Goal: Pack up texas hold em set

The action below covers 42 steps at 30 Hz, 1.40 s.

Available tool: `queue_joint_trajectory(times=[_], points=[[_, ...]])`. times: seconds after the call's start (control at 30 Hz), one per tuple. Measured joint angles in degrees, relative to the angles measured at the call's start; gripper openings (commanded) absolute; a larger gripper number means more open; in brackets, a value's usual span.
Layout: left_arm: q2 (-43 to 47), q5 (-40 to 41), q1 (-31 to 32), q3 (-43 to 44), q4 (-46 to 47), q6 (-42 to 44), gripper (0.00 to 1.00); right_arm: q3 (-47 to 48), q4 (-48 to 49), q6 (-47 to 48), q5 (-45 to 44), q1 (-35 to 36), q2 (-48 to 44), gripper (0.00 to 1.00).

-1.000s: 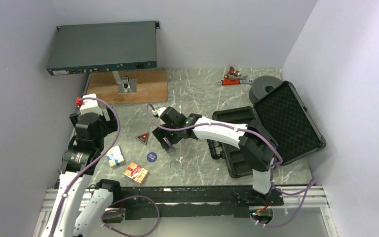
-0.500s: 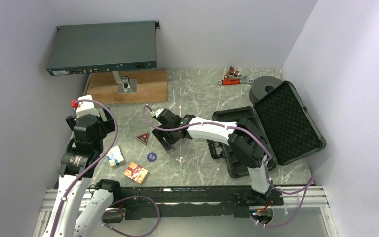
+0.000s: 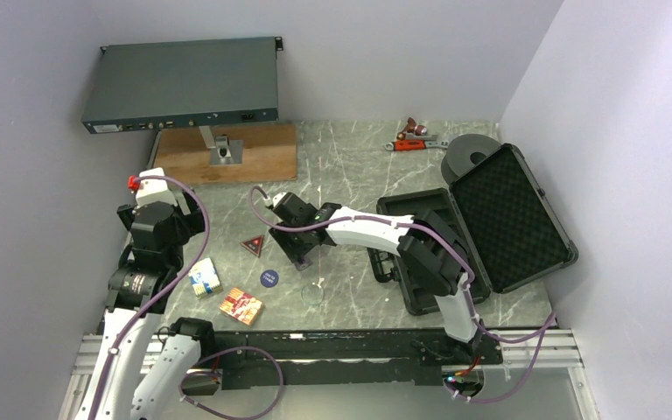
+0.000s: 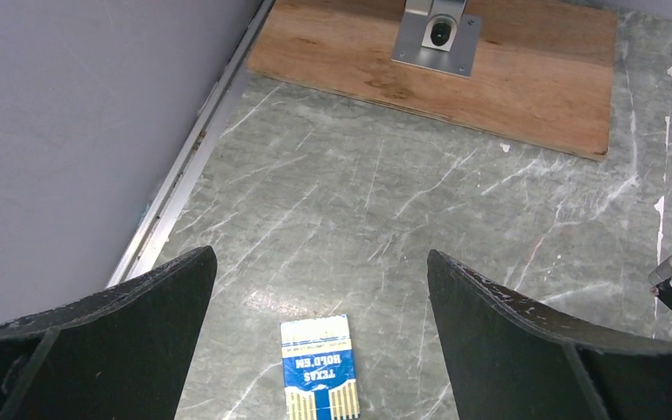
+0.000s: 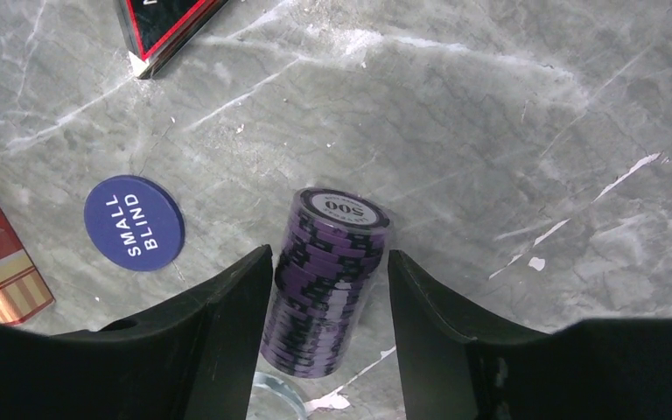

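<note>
The right end effector (image 5: pixel 328 258) straddles the chip stack (image 5: pixel 325 289), which lies on its side on the counter (image 5: pixel 507 131) with a finger just beside each flank. The pads are not pressing on it yet. A good grasp would likely close evenly and low on the column, squarely across it, so the plastic-wrapped chips neither shear apart nor roll away. It would then lift straight up before swinging to the open case (image 3: pixel 507 210), which lies well behind this end effector, back along its own arm. The left end effector (image 4: pixel 319 256) hangs wide and empty, with the blue-white box (image 4: pixel 319 367) on the counter below its gap. Counted: one chip stack; one blue disc (image 5: pixel 134 222) left of the right end effector; one red triangle (image 5: pixel 171 22) ahead and left of it; one clear disc (image 3: pixel 312 293) just behind it; two card boxes, the second being the red box (image 3: pixel 241 305); one case.
</note>
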<state>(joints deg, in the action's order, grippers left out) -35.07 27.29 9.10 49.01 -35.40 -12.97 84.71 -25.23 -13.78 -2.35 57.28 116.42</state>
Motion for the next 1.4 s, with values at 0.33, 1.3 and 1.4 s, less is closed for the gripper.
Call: queue_joint_trajectory(times=[0.33,1.3,1.4], points=[[-0.2,0.0,0.0,0.0,0.0,0.0,0.97,1.8,-0.9,-0.2,0.1,0.0,1.8,0.57],[-0.4,0.0,0.0,0.0,0.0,0.0,0.97,2.8,-3.9,-1.3,-1.1,0.3,3.5,0.57],[-0.4,0.0,0.0,0.0,0.0,0.0,0.97,2.8,-3.9,-1.6,-1.0,0.4,3.5,0.31]])
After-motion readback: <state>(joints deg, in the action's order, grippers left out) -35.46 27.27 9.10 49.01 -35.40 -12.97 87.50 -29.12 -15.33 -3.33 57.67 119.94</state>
